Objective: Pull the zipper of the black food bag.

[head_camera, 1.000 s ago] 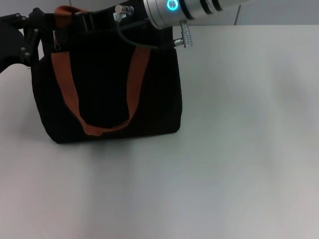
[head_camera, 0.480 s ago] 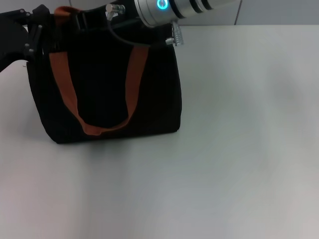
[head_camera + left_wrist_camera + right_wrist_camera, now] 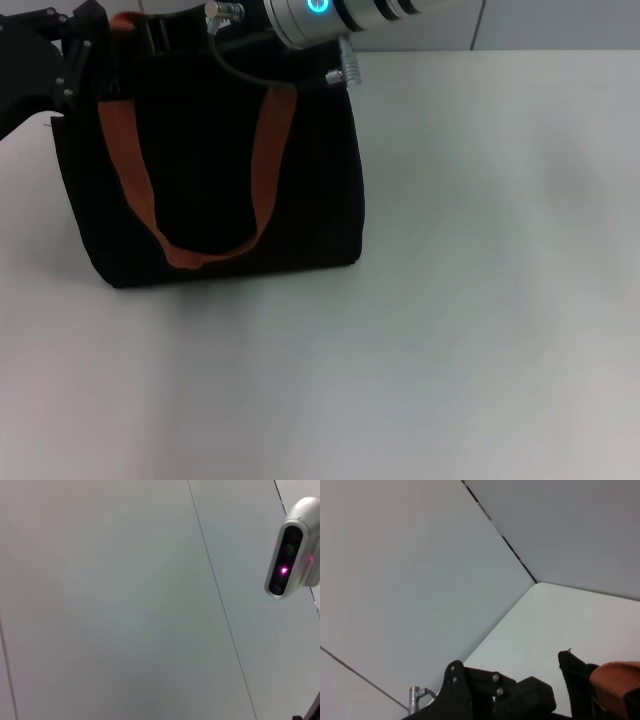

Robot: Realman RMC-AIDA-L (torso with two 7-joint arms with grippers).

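The black food bag (image 3: 210,170) stands upright at the table's back left, with orange-brown strap handles (image 3: 130,170) hanging down its front. My left gripper (image 3: 72,58) is at the bag's top left corner, against its rim. My right arm (image 3: 320,15) reaches in from the right over the bag's top, and its gripper (image 3: 165,32) is low over the top rim near the left end. The zipper is hidden in every view. The right wrist view shows a bag corner (image 3: 574,672), a piece of strap (image 3: 615,677) and a black gripper body (image 3: 490,692).
The white table (image 3: 470,280) stretches to the right of and in front of the bag. A grey panelled wall (image 3: 125,600) stands behind. A white camera unit (image 3: 292,555) shows in the left wrist view.
My right arm has moved left along the bag's top rim. My left gripper has shifted slightly up at the bag's top left corner. The bag's body has stayed in place.
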